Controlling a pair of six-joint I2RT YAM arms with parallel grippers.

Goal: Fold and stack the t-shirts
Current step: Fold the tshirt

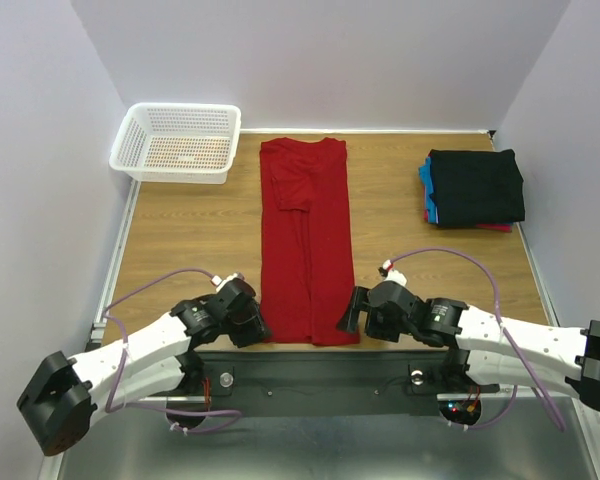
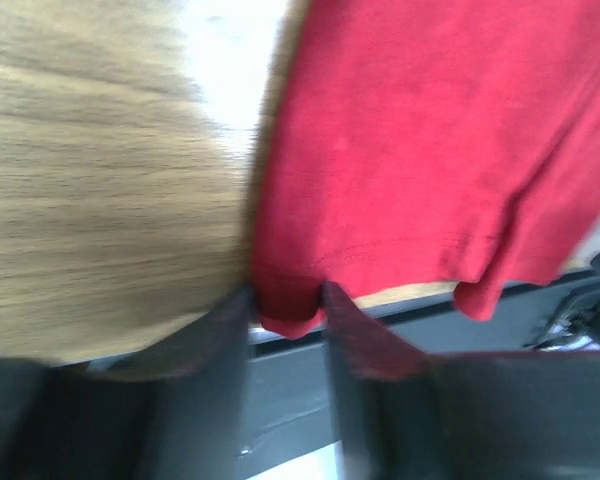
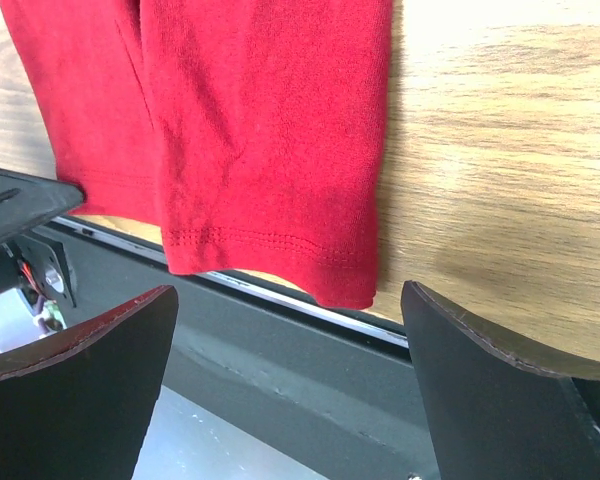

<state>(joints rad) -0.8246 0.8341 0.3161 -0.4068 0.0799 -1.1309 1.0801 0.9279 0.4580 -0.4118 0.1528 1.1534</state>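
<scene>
Top view: your red shirt point(image 1: 305, 240) lies flat down the middle of the wooden table point(image 1: 190, 230). It is folded into a long narrow strip, with a sleeve turned in at the far end and the hem at the near edge. Your left arm reaches in low from the lower left, bent at the elbow, and the left claw point(image 1: 256, 326) sits at the shirt's near left corner. Your right arm stretches in low from the lower right, with the right claw point(image 1: 350, 312) just beside the near right corner. A stack of folded shirts point(image 1: 477, 185) rests at the far right, well apart from the red one, black on top with blue and pink-red edges showing beneath. A white lattice basket point(image 1: 170, 172) stands at the far left.

Left wrist view, blurred: the two dark fingers point(image 2: 220, 325) are closing on the shirt's hem corner, and a small fold of red cloth lies between them at the table's edge.

Right wrist view: the claw is spread wide and grasps nothing. The shirt's stitched hem corner hangs slightly over the table's edge, between the two fingers and apart from both.
</scene>
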